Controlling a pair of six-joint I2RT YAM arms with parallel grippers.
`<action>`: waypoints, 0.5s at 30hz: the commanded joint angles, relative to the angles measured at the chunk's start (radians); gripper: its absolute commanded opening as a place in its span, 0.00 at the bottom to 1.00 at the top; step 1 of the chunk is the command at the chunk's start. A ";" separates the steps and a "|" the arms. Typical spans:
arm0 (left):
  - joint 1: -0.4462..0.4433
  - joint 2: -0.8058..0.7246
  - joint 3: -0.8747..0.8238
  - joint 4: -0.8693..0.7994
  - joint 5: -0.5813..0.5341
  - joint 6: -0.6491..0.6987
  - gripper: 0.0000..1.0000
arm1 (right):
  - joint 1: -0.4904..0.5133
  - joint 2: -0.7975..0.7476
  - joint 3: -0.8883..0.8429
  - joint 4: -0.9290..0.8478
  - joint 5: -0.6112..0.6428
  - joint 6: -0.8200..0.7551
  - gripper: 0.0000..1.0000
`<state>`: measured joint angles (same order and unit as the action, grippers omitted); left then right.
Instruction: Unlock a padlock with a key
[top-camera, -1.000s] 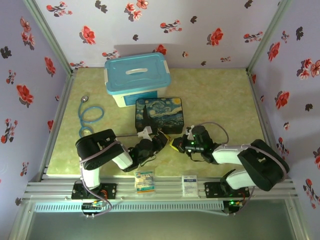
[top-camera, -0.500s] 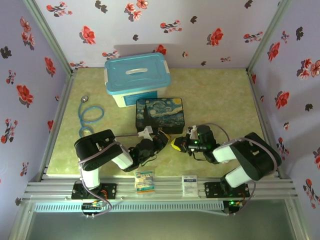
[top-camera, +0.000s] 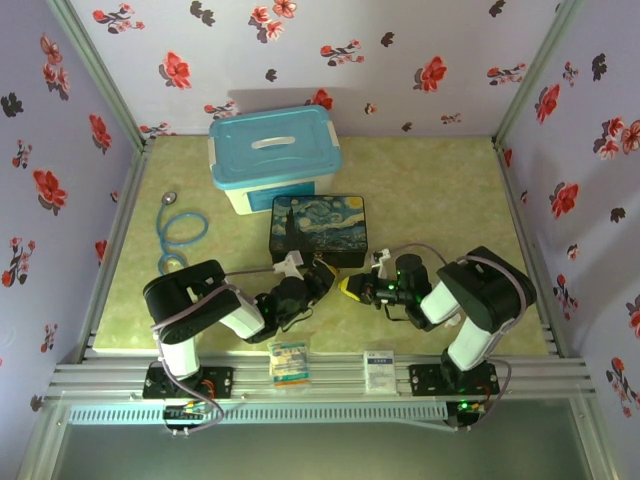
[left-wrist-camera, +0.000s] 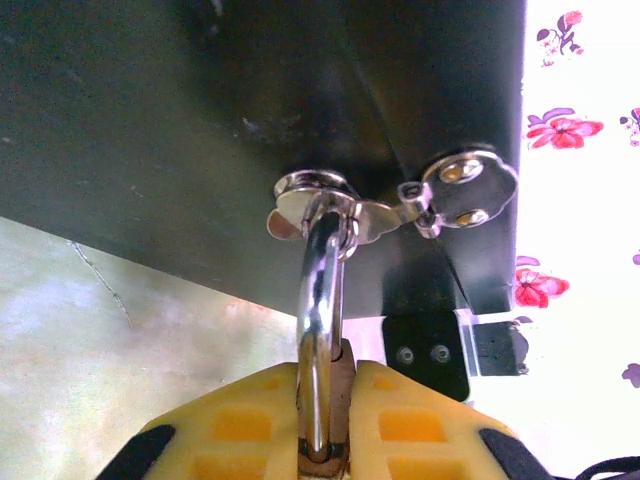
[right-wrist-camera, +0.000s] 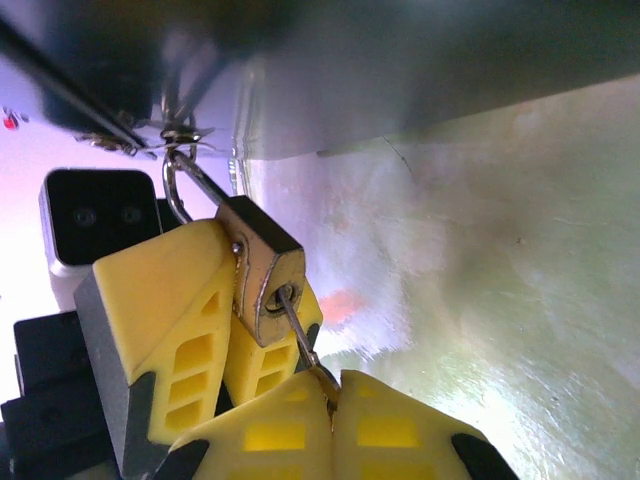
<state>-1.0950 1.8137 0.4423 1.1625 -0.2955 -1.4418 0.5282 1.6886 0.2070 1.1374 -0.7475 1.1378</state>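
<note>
My right jaws clench the key (right-wrist-camera: 300, 335), its shaft seated in the padlock (right-wrist-camera: 262, 270), which my left jaws grip where it hangs from the hasp (left-wrist-camera: 340, 205) of the dark box (left-wrist-camera: 150, 150). I should twist about the shaft's own axis while the left braces, lest the key bend.

dark printed box (top-camera: 320, 228) blocking mid-table, blue-lidded tub (top-camera: 275, 152) just behind, bare tabletop (top-camera: 450, 190) to the right, blue stethoscope (top-camera: 165, 230) left
</note>
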 joint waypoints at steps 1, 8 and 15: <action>-0.082 -0.059 0.046 0.148 0.245 0.008 0.00 | 0.013 -0.065 0.013 -0.020 0.111 -0.136 0.00; -0.064 -0.003 0.045 0.148 0.243 0.023 0.00 | 0.126 -0.150 0.027 -0.092 0.184 -0.093 0.00; -0.042 0.006 0.022 0.148 0.245 0.043 0.00 | 0.128 -0.212 0.020 -0.174 0.200 -0.073 0.00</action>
<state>-1.0946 1.8286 0.4419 1.1622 -0.2596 -1.4307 0.6415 1.5143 0.1871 0.9287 -0.5499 1.0836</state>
